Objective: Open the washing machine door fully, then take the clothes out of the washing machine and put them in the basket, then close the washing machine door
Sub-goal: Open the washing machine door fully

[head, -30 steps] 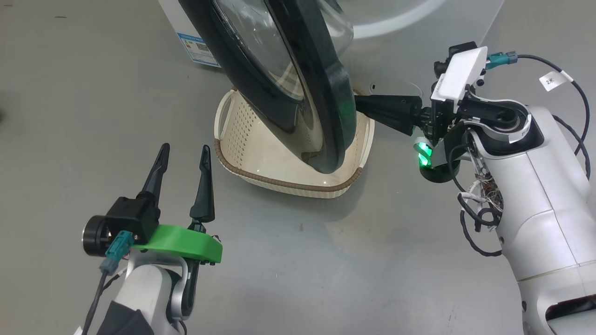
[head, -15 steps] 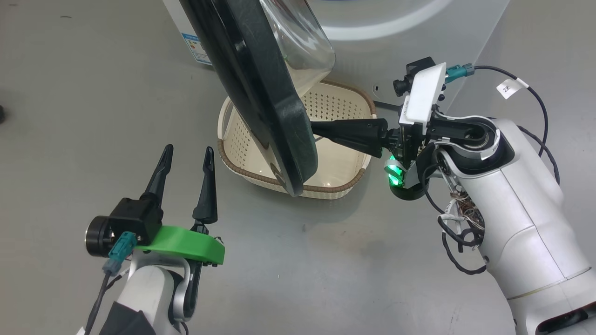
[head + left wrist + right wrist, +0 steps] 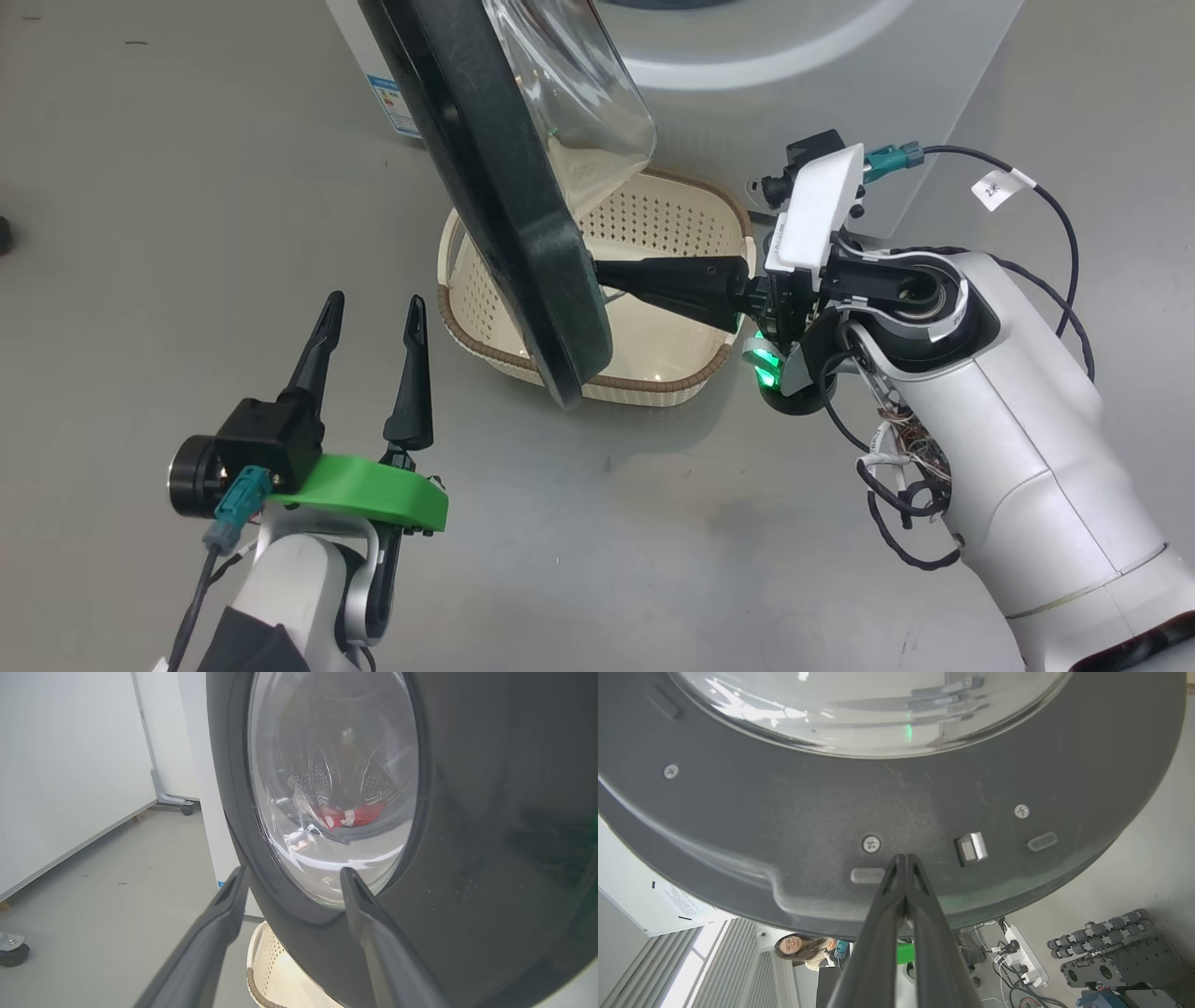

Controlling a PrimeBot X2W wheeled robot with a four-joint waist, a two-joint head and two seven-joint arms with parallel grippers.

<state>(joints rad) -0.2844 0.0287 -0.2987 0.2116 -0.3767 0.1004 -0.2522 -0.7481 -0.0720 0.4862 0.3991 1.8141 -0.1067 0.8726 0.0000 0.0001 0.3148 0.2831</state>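
Note:
The washing machine door point(image 3: 504, 187), a black ring around bulging glass, stands swung out over the basket point(image 3: 644, 385). My right gripper point(image 3: 602, 273) is shut, its tips touching the door's inner face point(image 3: 831, 812) beside the metal latch point(image 3: 971, 848). Its fingers point(image 3: 896, 905) lie pressed together with nothing between them. My left gripper point(image 3: 373, 303) hangs open at the lower left, apart from the door. In the left wrist view its fingers point(image 3: 224, 914) frame the door glass point(image 3: 336, 765), and the red clothes point(image 3: 355, 814) show through it inside the drum. The white washing machine point(image 3: 794, 56) is at the top.
The cream basket point(image 3: 280, 975) sits on the grey floor right in front of the machine, partly under the door. A person point(image 3: 798, 947) sits in the background of the right wrist view, near a power strip point(image 3: 1022, 961) and equipment.
The door has swung further open toward the left with my shut right gripper following against its inner face. More of the basket is uncovered. The left gripper has stayed put.

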